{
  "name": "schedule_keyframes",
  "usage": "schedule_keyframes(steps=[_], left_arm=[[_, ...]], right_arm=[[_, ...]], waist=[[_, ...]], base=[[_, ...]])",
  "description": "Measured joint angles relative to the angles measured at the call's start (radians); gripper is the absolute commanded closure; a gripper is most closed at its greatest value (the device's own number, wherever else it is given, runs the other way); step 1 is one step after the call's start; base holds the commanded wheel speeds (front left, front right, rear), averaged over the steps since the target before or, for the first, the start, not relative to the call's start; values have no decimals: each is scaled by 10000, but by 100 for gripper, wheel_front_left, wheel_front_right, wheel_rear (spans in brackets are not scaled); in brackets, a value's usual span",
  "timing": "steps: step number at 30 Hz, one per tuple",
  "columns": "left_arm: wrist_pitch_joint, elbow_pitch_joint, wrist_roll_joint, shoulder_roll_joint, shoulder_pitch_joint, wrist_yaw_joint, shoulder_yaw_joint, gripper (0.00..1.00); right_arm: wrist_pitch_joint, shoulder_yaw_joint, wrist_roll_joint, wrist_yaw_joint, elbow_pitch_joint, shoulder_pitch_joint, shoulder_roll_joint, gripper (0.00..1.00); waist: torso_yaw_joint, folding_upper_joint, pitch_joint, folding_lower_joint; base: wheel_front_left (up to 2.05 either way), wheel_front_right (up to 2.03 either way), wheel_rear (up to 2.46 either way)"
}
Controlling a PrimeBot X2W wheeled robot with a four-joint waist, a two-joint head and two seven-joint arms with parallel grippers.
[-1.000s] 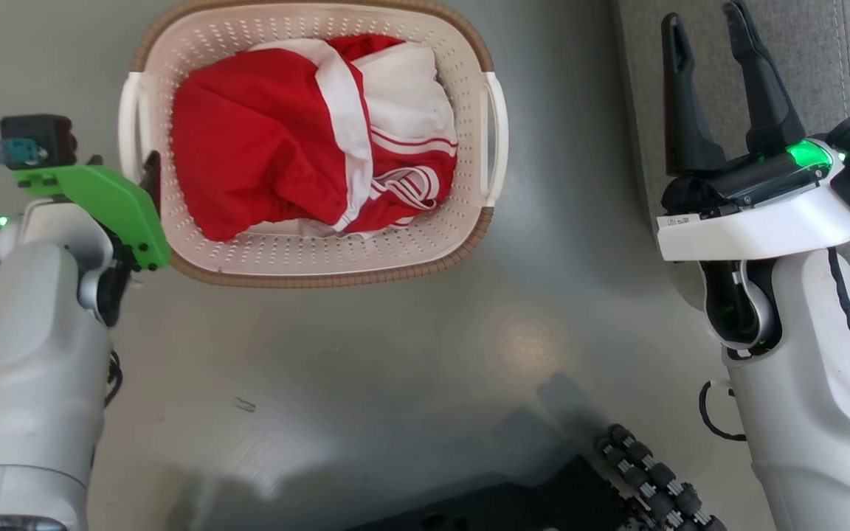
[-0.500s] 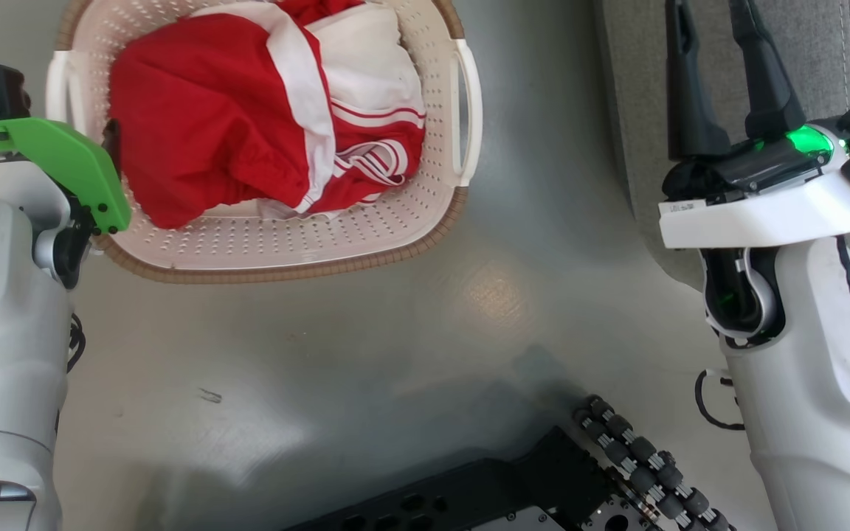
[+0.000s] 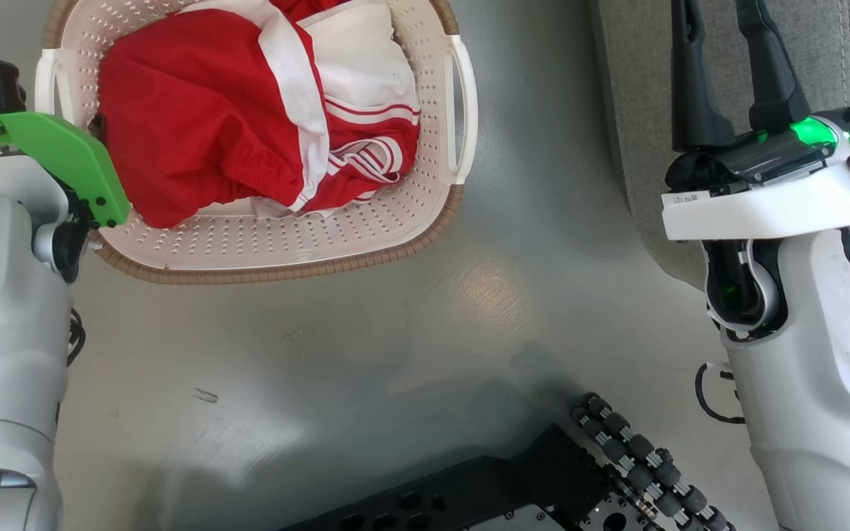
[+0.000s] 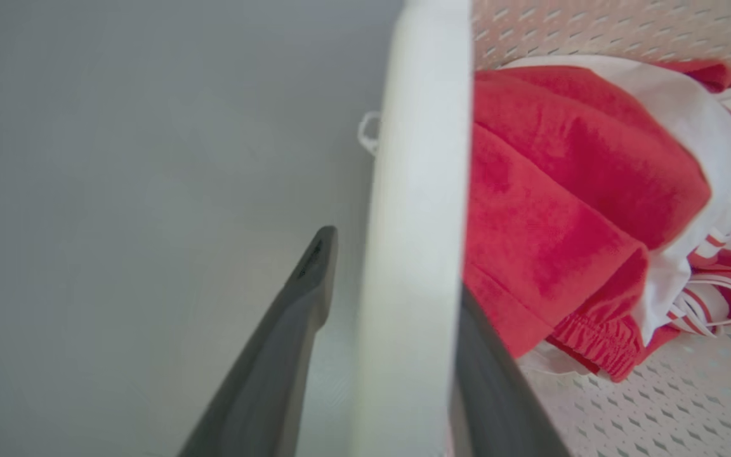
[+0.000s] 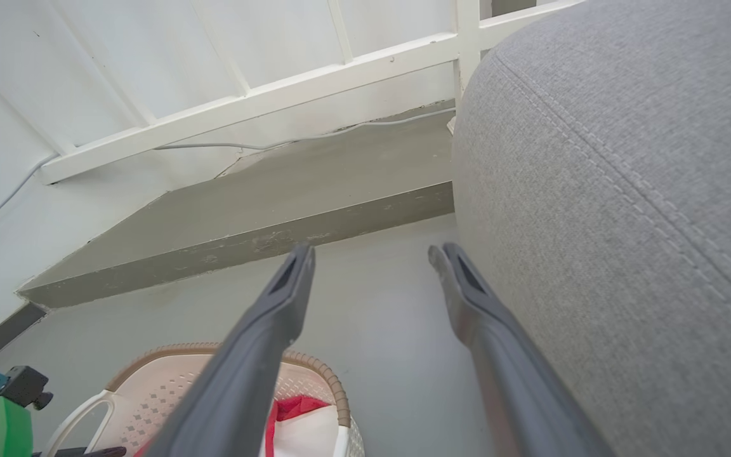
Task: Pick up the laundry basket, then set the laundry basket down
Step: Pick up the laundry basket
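Red and white clothes (image 3: 211, 110) lie bunched up in the laundry basket. A grey sofa (image 5: 625, 190) stands on the right of the grey floor (image 3: 395, 332).

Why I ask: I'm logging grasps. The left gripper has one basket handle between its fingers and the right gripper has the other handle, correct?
Not quite. The head view shows the right gripper open, beside the grey sofa, clear of the laundry basket. The left gripper does have one handle between its fingers.

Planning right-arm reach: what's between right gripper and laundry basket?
Head view: bare grey floor, then the grey sofa edge, lie between the right gripper and the laundry basket.
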Motion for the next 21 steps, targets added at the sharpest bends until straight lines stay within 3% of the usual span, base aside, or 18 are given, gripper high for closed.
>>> schedule_keyframes(steps=[2, 3, 4, 5, 21], left_arm=[[-61, 33, -4, -48, -14, 0, 0, 62], [-73, 61, -10, -73, -17, 0, 0, 62], [-117, 102, -36, -90, -21, 0, 10, 70], [-180, 155, -44, -98, -25, -2, 15, 99], [-1225, 767, -780, -886, 28, 4, 437, 100]], right_arm=[[0, -2, 0, 0, 19, -39, 0, 0], [0, -2, 0, -2, 27, -58, 0, 0], [0, -2, 0, 0, 36, -89, 0, 0], [0, 0, 0, -2, 38, -118, 0, 0], [0, -38, 0, 0, 307, -129, 2, 0]], waist=[[26, 0, -27, 0], [38, 0, -43, 0], [52, 0, -60, 0], [65, 0, -78, 0], [389, 0, -722, 0]], base=[[0, 0, 0], [0, 0, 0], [0, 0, 0], [0, 0, 0], [0, 0, 0]])
